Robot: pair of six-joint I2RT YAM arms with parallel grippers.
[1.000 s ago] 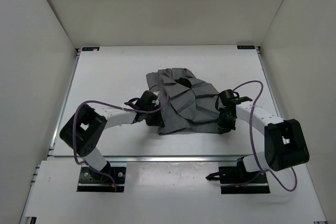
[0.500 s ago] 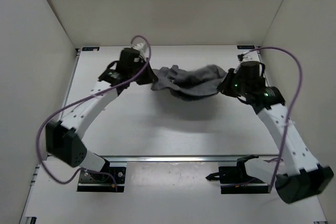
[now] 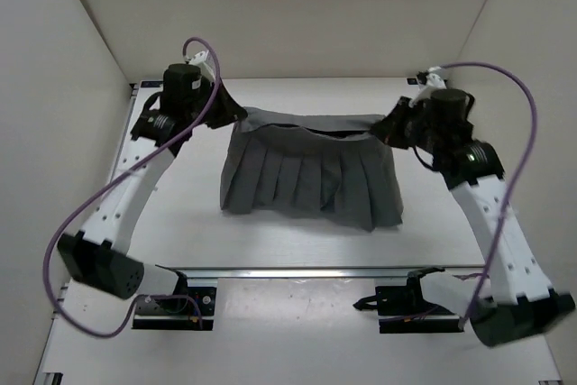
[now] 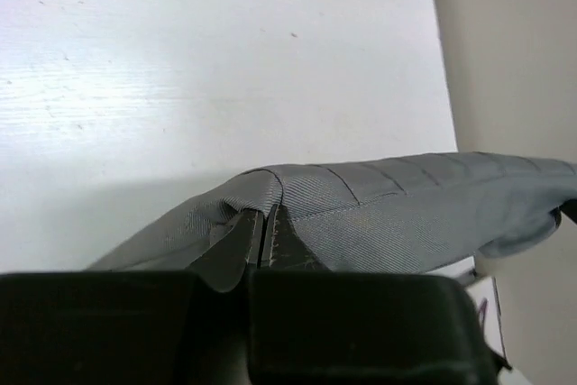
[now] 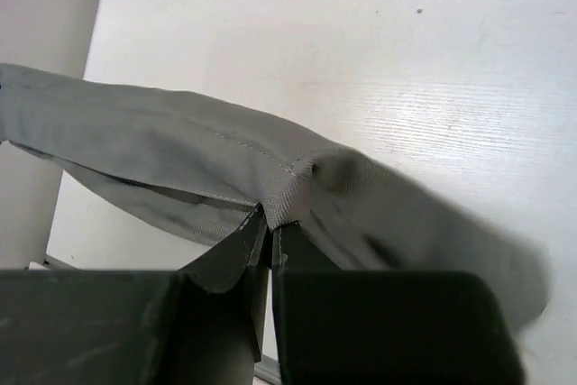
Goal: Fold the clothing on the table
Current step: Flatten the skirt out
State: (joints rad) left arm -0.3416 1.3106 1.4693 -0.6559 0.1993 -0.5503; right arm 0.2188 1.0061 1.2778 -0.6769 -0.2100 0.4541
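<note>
Clothing (image 3: 311, 182): stretched over worktop (image 3: 180, 223) so pleats hang flat.
Left end effector (image 4: 268, 219): pinching waistband corner.
Right end effector (image 5: 270, 223): pinching other corner.

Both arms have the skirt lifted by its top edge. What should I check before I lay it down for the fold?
1. The left gripper is shut on one end of the top edge of the clothing: ok.
2. The right gripper is shut on the opposite end of that edge: ok.
3. The clothing is spread wide between the two grippers, with pleats running straight: ok.
4. Both layers of the top edge are pinched at each end: cannot tell. In the top view the edge gapes open in the middle.
5. The hem touches the table: cannot tell.
</note>
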